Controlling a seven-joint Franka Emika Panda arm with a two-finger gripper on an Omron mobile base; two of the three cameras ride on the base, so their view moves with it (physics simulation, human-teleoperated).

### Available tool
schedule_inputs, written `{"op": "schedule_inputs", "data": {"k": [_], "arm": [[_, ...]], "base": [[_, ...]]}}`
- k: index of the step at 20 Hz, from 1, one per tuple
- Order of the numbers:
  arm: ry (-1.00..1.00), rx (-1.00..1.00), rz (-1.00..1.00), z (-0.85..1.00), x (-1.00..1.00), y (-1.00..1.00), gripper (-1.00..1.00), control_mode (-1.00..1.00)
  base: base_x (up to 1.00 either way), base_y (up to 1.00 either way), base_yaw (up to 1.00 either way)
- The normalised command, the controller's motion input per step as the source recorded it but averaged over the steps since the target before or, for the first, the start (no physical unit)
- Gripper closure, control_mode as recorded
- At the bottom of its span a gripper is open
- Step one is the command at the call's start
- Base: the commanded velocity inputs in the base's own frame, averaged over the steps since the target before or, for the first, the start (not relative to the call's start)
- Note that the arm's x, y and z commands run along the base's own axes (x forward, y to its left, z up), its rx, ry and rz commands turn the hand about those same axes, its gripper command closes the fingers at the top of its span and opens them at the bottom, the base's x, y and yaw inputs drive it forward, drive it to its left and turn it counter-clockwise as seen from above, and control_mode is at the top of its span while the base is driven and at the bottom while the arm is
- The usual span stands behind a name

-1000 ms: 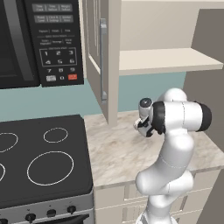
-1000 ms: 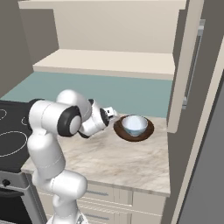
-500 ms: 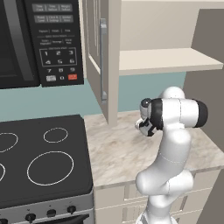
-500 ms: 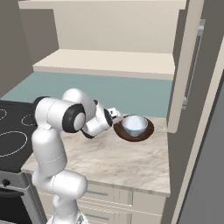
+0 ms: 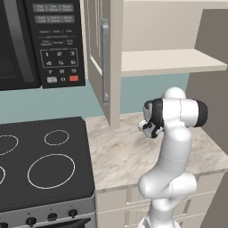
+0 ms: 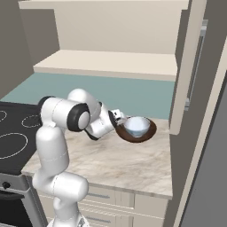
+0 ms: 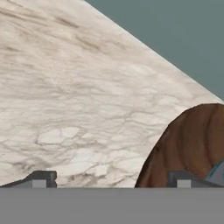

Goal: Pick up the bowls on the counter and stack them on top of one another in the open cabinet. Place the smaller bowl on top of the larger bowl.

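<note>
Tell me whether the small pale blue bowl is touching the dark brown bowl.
Touching. The right base view shows the smaller bowl sitting inside the larger bowl, whose brown rim rings it, on the counter.

Even, soft rendered light; faint shadows, slightly blurry close-up.

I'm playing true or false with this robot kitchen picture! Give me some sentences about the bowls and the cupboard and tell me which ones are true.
1. The small blue bowl sits inside the brown bowl. True.
2. The bowls are on the cupboard shelf. False: they are down on the counter.
3. The cupboard door is open. True.
4. The gripper is far from the bowls, over the stove. False: it is right beside the brown bowl's rim.
5. The jaws are apart. True: the hand view shows one fingertip over bare counter, the other at the brown bowl.
</note>
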Motion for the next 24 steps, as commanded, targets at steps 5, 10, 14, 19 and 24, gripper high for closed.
{"op": "schedule_inputs", "data": {"k": [5, 10, 14, 19, 24], "arm": [[-0.01, 0.00, 0.00, -0.11, 0.13, -0.06, -1.00, -1.00], [-0.02, 0.00, 0.00, -0.02, 0.08, -0.09, -1.00, -1.00], [-0.04, 0.00, 0.00, 0.00, 0.00, -0.15, -1.00, -1.00], [-0.04, 0.00, 0.00, 0.00, 0.00, -0.14, -1.00, -1.00], [-0.02, 0.00, 0.00, 0.00, 0.00, -0.05, 1.00, -1.00]], "base": [[0.00, 0.00, 0.00], [0.00, 0.00, 0.00], [0.00, 0.00, 0.00], [0.00, 0.00, 0.00], [0.00, 0.00, 0.00]]}}
